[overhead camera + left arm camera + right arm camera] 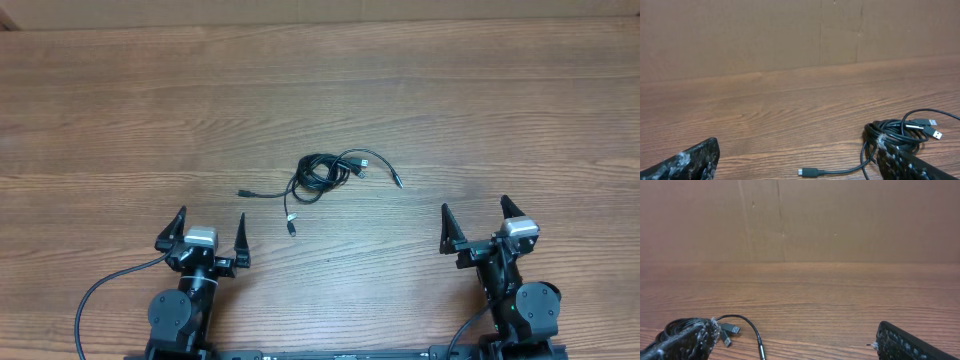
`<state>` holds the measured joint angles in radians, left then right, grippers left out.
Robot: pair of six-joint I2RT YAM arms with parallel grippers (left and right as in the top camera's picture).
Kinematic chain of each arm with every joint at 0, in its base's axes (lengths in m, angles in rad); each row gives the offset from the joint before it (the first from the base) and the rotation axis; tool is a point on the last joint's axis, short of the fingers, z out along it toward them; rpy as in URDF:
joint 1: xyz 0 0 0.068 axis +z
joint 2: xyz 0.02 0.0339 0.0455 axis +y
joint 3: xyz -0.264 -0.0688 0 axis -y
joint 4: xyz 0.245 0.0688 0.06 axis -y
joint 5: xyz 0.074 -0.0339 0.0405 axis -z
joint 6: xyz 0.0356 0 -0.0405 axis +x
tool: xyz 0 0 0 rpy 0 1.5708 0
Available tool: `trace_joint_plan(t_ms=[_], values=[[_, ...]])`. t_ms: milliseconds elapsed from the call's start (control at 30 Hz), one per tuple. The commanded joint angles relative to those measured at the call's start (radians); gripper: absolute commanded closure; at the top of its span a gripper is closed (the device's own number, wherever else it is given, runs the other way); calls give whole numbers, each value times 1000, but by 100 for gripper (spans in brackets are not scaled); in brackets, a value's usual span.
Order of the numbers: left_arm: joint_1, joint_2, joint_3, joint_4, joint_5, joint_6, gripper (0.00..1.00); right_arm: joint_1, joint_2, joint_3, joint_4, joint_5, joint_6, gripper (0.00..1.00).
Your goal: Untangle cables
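The cables (pixel 322 172) lie in a tangled black bundle at the middle of the wooden table, with loose plug ends trailing left, down and right. In the left wrist view the coil (pixel 895 132) sits at the right, one black plug (pixel 809 172) lying ahead. The right wrist view shows two USB plugs (pixel 730 328) and a silver-tipped plug at its left. My left gripper (pixel 210 232) stands open near the front left, short of the bundle. My right gripper (pixel 475 220) stands open at the front right. Neither touches a cable.
A brown cardboard wall (pixel 790 35) closes the far side of the table (pixel 120 110). A thick black robot cable (pixel 100 290) loops beside the left arm's base.
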<state>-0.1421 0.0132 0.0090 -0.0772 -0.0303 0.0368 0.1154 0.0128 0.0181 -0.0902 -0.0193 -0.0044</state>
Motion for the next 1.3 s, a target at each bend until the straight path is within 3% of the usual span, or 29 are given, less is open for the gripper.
trace_joint_plan(t_ms=[0,1033,1267], values=[[9,-8,-4,1,12,19,1,-6,-10,-10,6,-1,-7,0],[9,-8,-4,11,-25,19,1,-6,-10,-10,7,-1,-7,0],[9,-8,-2,8,-21,-151,0,-6,-10,-10,7,-1,-7,0]])
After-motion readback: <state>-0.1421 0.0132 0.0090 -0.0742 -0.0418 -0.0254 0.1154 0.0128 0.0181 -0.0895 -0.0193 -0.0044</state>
